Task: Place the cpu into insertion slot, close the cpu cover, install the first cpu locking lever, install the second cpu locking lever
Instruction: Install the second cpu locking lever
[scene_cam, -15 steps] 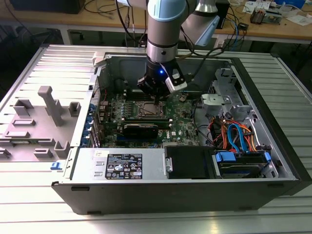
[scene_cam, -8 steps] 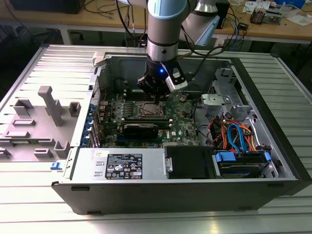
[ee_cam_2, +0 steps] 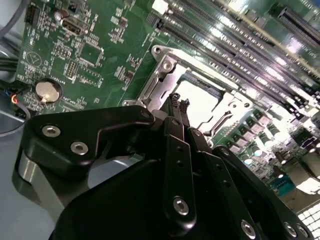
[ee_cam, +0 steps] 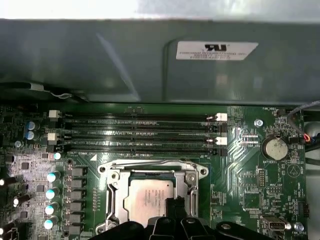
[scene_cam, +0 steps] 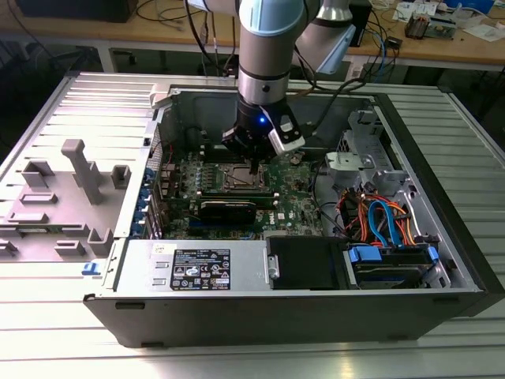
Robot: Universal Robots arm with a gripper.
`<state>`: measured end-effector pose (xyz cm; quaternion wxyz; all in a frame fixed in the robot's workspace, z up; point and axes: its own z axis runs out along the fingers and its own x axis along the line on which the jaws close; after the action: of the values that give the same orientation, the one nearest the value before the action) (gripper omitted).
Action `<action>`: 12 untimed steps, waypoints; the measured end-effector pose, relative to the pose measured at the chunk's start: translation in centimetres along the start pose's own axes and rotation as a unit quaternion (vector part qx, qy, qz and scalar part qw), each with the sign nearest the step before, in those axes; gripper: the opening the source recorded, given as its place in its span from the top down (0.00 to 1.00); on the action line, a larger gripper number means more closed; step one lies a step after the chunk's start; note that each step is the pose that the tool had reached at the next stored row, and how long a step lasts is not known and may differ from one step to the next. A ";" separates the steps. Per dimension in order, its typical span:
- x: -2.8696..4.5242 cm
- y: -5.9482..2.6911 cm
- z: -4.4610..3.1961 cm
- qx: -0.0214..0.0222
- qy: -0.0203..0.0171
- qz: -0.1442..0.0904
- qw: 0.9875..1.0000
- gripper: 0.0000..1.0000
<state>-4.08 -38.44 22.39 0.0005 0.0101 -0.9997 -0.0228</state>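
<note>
- The exterior view takes in the open case point(scene_cam: 442, 237) lying on a table point(scene_cam: 237, 355), with the arm point(scene_cam: 272, 55) reaching straight down into it and the gripper point(scene_cam: 254, 164) over the slot point(scene_cam: 241, 179).
- The first wrist view shows the cpu point(ee_cam: 149, 199) lying flat in the slot point(ee_cam: 107, 200), the cover point(ee_cam: 150, 167) framing it, and the memory slots point(ee_cam: 135, 132) and coin cell point(ee_cam: 274, 147) nearby.
- In the second wrist view the fingertips point(ee_cam_2: 176, 102) are pressed together with nothing between them, just above the cover's point(ee_cam_2: 162, 82) edge.
- Print on the white sticker point(ee_cam: 216, 50) is too small to read.
</note>
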 end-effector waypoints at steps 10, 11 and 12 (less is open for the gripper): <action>0.01 -0.37 -0.02 0.000 0.000 0.000 1.000 0.89; 0.01 -0.38 -0.02 0.000 0.000 0.000 1.000 0.89; 0.01 -0.38 -0.02 0.000 0.000 0.000 1.000 0.89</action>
<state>-4.09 -38.82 22.39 0.0005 0.0100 -0.9997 -0.0228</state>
